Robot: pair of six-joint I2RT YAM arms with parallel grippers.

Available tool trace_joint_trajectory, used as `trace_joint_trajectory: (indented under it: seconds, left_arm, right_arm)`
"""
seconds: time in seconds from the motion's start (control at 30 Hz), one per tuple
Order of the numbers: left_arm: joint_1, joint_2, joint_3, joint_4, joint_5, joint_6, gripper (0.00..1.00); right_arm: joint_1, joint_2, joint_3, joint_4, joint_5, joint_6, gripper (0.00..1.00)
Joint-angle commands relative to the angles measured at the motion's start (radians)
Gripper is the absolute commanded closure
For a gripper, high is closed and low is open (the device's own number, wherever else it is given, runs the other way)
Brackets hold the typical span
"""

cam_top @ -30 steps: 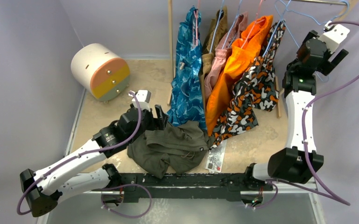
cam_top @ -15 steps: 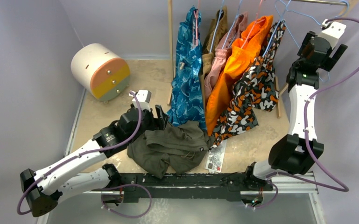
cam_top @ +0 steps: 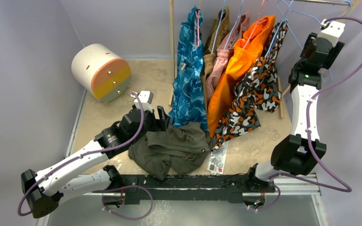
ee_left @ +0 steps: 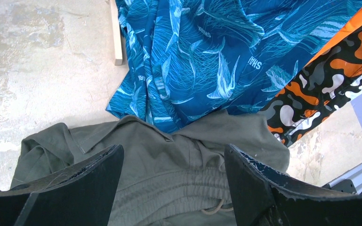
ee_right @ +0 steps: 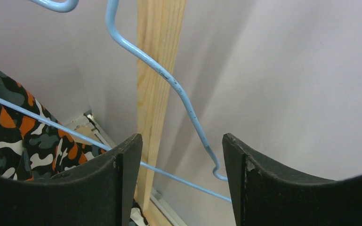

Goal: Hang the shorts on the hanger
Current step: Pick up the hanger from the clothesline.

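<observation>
The tabletop (cam_top: 150, 80) was a beige, mottled surface with pale stains, closed in by plain lilac-grey walls (cam_top: 28, 47) on the left, back and right. A black metal rail (cam_top: 183, 181) ran along its near edge, where both arms were bolted. In the far-left corner lay a white cylinder with an orange and yellow end face (cam_top: 101, 73).

The crumpled dark olive-green fabric shorts (cam_top: 169, 148) lay on the table near the front edge, just left of a small printed card (cam_top: 218, 157). Their far edge lay over the hem of a hanging blue fish-patterned garment (cam_top: 188, 80). The left gripper (ee_left: 173, 150) hovered well above the shorts with its jaws wide apart, the waistband and drawstring showing between them. The fingers did not touch the cloth.

Beside a pale wooden post (cam_top: 172, 28) hung more clothes: a tan-brown piece (cam_top: 219, 33), a pink one (cam_top: 223, 56), a bright orange one (cam_top: 235, 66) and an orange, black and white camouflage one (cam_top: 254, 94).

The right arm was raised at the far right. The right gripper (ee_right: 181, 139) had its jaws apart, and the thin light-blue wire hanger (ee_right: 183, 100) hung bare, one bent end of it running down into the gap between them, with the wall behind. No clamping on the wire was visible.
</observation>
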Motion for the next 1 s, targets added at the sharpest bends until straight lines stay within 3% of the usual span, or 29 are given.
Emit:
trace_joint_trajectory:
  seconds: [0.0,0.47,0.77,0.83,0.87,0.93,0.97]
  left_arm:
    - [0.004,-0.007,0.000,0.035,0.003,0.020,0.23]
    - [0.004,-0.003,0.004,0.035,0.029,0.018,0.23]
    - [0.004,-0.013,0.003,0.032,0.027,0.021,0.23]
    - [0.004,-0.016,0.001,0.031,0.027,0.022,0.23]
    - [0.004,-0.016,0.002,0.031,0.027,0.022,0.23]
    - [0.004,-0.016,0.001,0.031,0.027,0.023,0.23]
    - [0.004,-0.015,0.002,0.031,0.026,0.023,0.23]
  right_arm:
    - [-0.003,-0.023,-0.012,0.041,-0.024,-0.028,0.37]
    - [-0.002,-0.101,-0.045,0.043,-0.039,-0.021,0.62]
    - [-0.001,-0.153,-0.088,0.035,-0.088,-0.031,0.85]
    - [-0.001,-0.154,-0.085,0.028,-0.089,-0.025,0.82]
    - [-0.001,-0.154,-0.079,0.011,-0.100,-0.012,0.75]
    - [-0.001,-0.149,-0.065,-0.005,-0.094,0.006,0.49]
    - [-0.001,-0.146,-0.060,-0.010,-0.089,0.007,0.41]
